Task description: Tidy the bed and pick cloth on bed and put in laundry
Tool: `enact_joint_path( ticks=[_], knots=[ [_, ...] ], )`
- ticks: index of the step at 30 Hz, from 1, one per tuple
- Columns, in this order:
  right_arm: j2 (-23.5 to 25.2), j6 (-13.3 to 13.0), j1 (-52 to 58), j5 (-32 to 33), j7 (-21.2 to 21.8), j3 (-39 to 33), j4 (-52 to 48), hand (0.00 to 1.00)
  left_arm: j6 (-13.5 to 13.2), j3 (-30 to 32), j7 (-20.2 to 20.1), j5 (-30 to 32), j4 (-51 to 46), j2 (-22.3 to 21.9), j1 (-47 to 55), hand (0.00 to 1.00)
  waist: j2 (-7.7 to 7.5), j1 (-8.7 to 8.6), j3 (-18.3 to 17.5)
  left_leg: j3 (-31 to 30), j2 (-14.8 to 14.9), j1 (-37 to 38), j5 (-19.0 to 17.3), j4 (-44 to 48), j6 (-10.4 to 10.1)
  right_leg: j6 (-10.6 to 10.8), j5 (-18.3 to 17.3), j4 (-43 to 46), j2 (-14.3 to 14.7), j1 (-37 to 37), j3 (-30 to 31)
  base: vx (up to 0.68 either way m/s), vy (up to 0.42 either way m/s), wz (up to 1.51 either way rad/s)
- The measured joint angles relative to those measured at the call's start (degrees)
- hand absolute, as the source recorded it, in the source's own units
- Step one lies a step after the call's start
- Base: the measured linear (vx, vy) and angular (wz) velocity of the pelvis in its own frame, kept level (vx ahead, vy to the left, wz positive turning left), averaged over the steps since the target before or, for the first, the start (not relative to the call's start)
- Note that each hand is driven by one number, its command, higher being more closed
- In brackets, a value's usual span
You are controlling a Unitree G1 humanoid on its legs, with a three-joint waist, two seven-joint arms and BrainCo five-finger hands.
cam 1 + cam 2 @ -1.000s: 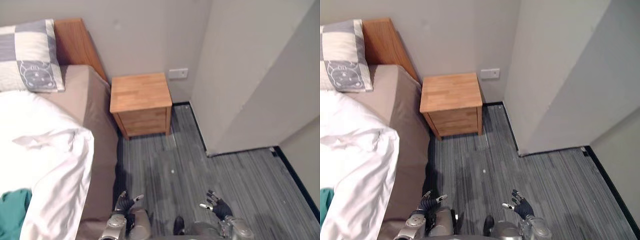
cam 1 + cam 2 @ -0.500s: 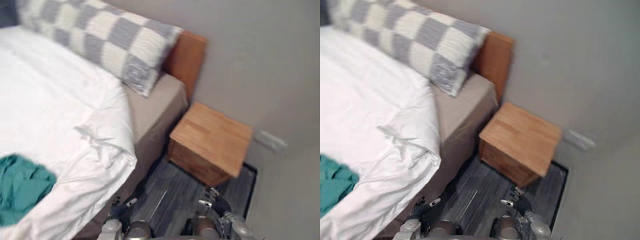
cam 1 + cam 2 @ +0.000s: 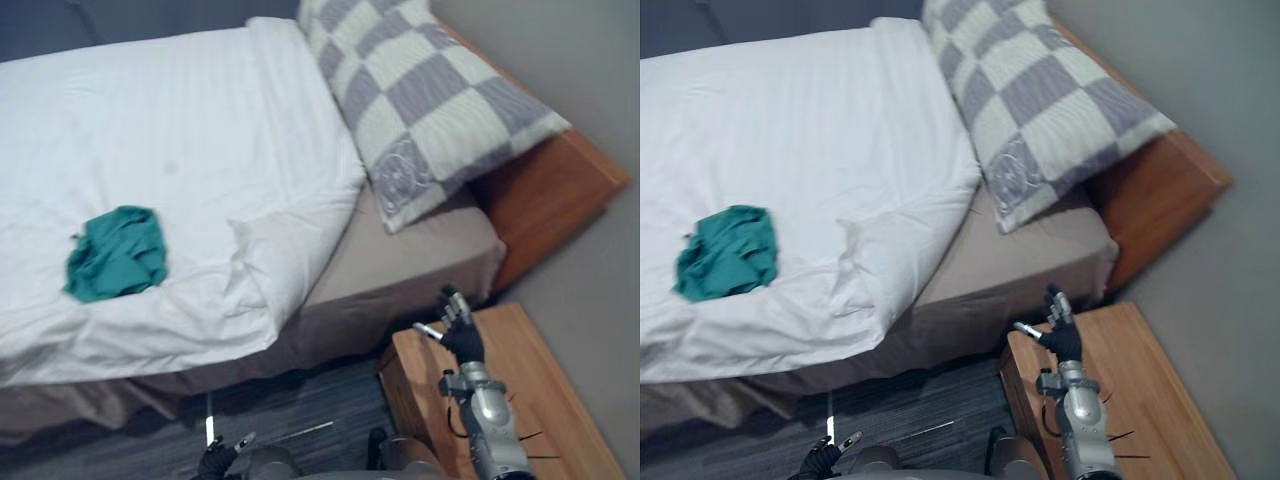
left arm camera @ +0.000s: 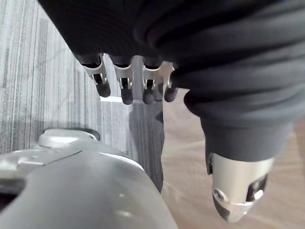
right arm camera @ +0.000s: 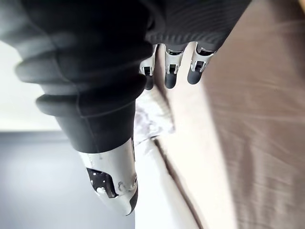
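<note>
The left hand hangs low over the floor, fingers loose and apart, empty. The right hand is raised above one nightstand, fingers spread, empty. Well off to its left, one green cloth lies crumpled on the single white duvet. One checked pillow lies beyond. The cloth looks light, soft and limp, so pinch a raised fold near its middle.

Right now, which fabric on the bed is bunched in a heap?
The green cloth, lying on the white duvet; the duvet and the checked pillow lie spread out.
</note>
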Motion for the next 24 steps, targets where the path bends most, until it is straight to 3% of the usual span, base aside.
enact_joint_path(
  ticks=[2, 4, 6, 9, 11, 14, 16, 17, 20, 21, 23, 24],
  knots=[
    [-2.13, 0.92, -2.76, -3.39, -2.56, 0.0, -3.71, 0.0, 0.05, -1.79, -0.09, 1.22, 0.03, 0.98, 0.14, 0.0, -0.29, 0.16, -0.54, 3.44, -1.0, 1.87, 2.42, -5.66, 0.61, 0.04, -0.01, -1.05, -0.71, 0.99, -2.25, -0.07, -0.009, 0.78],
    [-3.2, 1.95, -8.44, -7.21, -3.37, 1.04, -5.68, 0.0, 0.15, -2.01, -0.1, 2.68, 0.22, 1.89, 0.66, 0.0, -1.94, 0.42, -1.01, 2.61, -2.64, 2.56, 6.2, -11.26, 0.98, 0.27, 0.87, -2.92, -1.56, 1.03, -3.84, -0.13, 0.019, 0.53],
    [-4.98, 4.72, -16.69, -8.92, -3.25, 2.96, -5.36, 0.0, 0.25, -2.11, -0.12, 4.04, 0.87, 2.45, 1.22, 0.0, -2.92, 0.68, -1.41, 1.83, -3.48, 2.41, 8.57, -14.44, 1.17, 0.79, 1.95, -4.84, -1.82, 1.17, -5.02, -0.14, 0.045, 0.38],
    [-7.89, 8.83, -28.16, -9.18, -2.98, 6.05, -2.84, 0.0, 0.38, -2.21, -0.24, 5.0, 1.15, 2.79, 0.32, 0.0, -3.13, 1.78, -1.25, -0.59, -4.62, 0.76, 10.88, -16.73, 2.27, 0.65, 3.1, -6.58, -2.37, 1.12, -6.92, -0.1, 0.055, 0.44],
    [-8.88, 11.28, -35.15, -9.19, -2.36, 8.08, 0.42, 0.0, 0.42, -2.3, -0.7, 5.53, 1.06, 2.95, -1.22, 0.0, -3.09, 2.7, 0.39, -1.84, -5.01, -0.88, 11.34, -16.8, 3.02, 0.71, 3.14, -6.62, -2.53, 0.75, -7.46, -0.13, 0.053, 0.5],
    [-9.19, 12.95, -42.82, -9.63, -0.82, 10.83, 3.04, 0.0, 0.34, -2.35, -1.45, 5.6, 0.66, 3.41, -4.05, 0.0, -2.77, 3.73, 3.5, -2.08, -5.02, -4.99, 12.36, -16.75, 4.23, 0.54, 3.22, -5.67, -2.67, -2.25, -8.06, -0.09, 0.026, 0.5],
    [-9.31, 13.35, -48.29, -10.91, -0.46, 12.87, 6.45, 0.0, 0.28, -3.58, -1.41, 5.37, -0.06, 3.48, -6.39, 0.0, -1.57, 4.21, 7.11, -2.45, -5.08, -7.24, 15.47, -17.77, 4.39, -0.26, 3.44, -3.98, -2.68, -5.36, -8.21, -0.05, -0.005, 0.65],
    [-9.69, 17.9, -54.08, -14.32, -0.41, 16.06, 10.88, 0.0, 0.05, -4.56, -1.4, 4.17, -1.85, 3.53, -10.24, 0.0, -0.75, 5.46, 12.39, -4.67, -5.29, -12.52, 17.97, -17.96, 3.74, -0.71, 2.43, 0.51, -3.51, -11.22, -9.72, -0.05, -0.035, 0.61],
    [-10.02, 19.95, -54.95, -15.89, -0.46, 16.23, 11.05, 0.0, 0.05, -6.06, -1.48, 3.58, -1.96, 3.81, -11.49, 0.0, -0.45, 5.48, 13.4, -5.11, -5.93, -13.28, 18.14, -18.04, 3.7, -0.87, 0.63, 4.02, -4.62, -13.24, -9.52, 0.01, -0.037, 0.26],
    [-10.57, 19.81, -55.99, -15.93, -0.57, 16.56, 12.39, 1.0, 0.04, -6.34, -1.51, 3.54, -2.82, 3.77, -11.44, 0.0, 0.38, 5.72, 13.85, -5.47, -6.15, -13.93, 18.15, -17.59, 3.69, -1.09, 0.18, 4.94, -4.9, -13.82, -9.56, 0.02, -0.021, 0.16],
    [-13.19, 20.19, -61.41, -17.65, -1.12, 17.68, 19.88, 1.0, -0.8, -8.64, -1.71, 2.92, -3.33, 3.71, -13.1, 0.0, 1.95, 5.36, 14.33, -6.35, -6.81, -17.8, 18.15, -15.21, 3.7, -1.27, -0.61, 7.9, -6.17, -17.43, -9.81, -0.06, -0.004, 0.3],
    [-15.13, 22.77, -64.27, -21.7, -2.03, 18.51, 23.01, 1.0, -1.26, -10.12, -2.17, 1.71, -3.28, 3.48, -14.6, 0.0, 3.31, 5.35, 14.52, -7.13, -7.12, -20.44, 18.2, -14.35, 3.78, -0.99, -1.12, 9.07, -6.72, -19.66, -10.19, -0.12, 0.001, 0.4]
  ],
)
